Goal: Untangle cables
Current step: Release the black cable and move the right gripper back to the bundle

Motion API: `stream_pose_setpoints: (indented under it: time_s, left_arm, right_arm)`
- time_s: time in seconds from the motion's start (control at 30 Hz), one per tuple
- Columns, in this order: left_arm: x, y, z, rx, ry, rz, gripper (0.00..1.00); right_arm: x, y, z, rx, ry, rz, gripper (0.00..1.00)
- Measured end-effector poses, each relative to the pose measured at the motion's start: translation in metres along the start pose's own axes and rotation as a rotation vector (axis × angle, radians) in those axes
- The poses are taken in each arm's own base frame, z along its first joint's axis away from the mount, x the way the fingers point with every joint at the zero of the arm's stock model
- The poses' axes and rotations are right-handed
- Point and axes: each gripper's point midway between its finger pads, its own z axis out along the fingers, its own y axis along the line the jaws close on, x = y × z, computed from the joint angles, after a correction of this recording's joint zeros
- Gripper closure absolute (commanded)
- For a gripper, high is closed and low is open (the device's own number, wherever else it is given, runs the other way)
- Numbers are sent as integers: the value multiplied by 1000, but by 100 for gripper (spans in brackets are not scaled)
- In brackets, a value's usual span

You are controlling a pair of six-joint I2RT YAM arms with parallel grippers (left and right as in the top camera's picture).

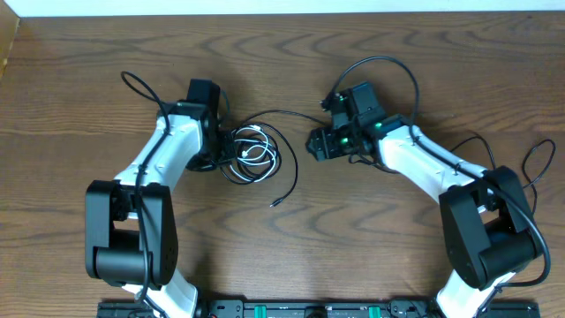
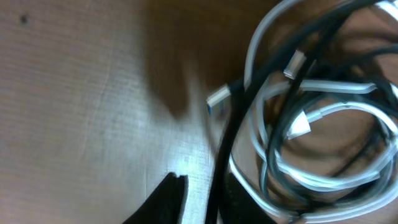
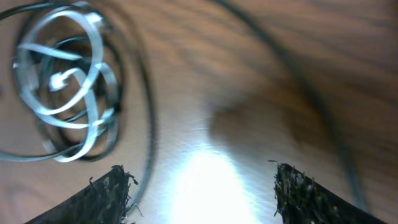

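"Looking down from above, we find the cables (image 1: 253,152) in one loose knot near the middle of the surface (image 1: 88,71), don't we?"

"We do — black loops with the white cable (image 1: 260,152) coiled inside them, and one black cable (image 1: 295,168) trailing out toward us to a free plug end (image 1: 274,203)."

"And where do we put the left claw (image 1: 221,152)?"

"Right at the knot's left edge. In the left wrist view we see two dark fingers (image 2: 166,199) low in the frame, with a black cord running up between them. The gap looks narrow, but the picture is blurred, so we cannot tell whether it pinches that cord."

"What else do we make out there?"

"White loops crossing black ones, a white plug (image 2: 300,126) inside the coil and a silvery plug (image 2: 217,98) at its left side."

"And the right claw (image 1: 314,144)?"

"It sits to the right of the knot, apart from it. Its fingers (image 3: 112,193) stand wide — only bare wood shows between them, nothing held. In the right wrist view the knot lies up and to the left, and a thin black cord curves past the finger nearer to it."
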Motion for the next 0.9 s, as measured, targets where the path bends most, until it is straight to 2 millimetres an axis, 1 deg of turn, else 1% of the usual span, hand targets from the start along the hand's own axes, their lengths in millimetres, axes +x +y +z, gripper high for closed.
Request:
stream_pose_setpoints:
  time_s: [0.03,0.2,0.27,0.37,0.5,0.73,0.9]
  left_arm:
    - [-1,0,5,6,-15,-1,92]
    - [-6,-2,20,30,-69,13,92]
    - [-8,-8,23,61,-79,42,92]
    - [-11,-22,25,140,-79,93,92]
    - [-4,-41,31,251,-40,161,92]
    - [1,-60,32,362,-9,229,92]
    - [3,-63,32,388,1,242,92]
  right_arm:
    - [-2,8,1,-27,-8,-14,43]
    - [-18,40,1,-146,-77,-127,58]
    - [-19,50,0,-179,-87,-191,58]
    - [-23,59,0,-204,-114,-264,54]
    - [-28,66,-1,-217,-147,-375,58]
    - [-25,69,0,-210,-161,-569,59]
    - [-16,83,3,-225,-150,-660,59]
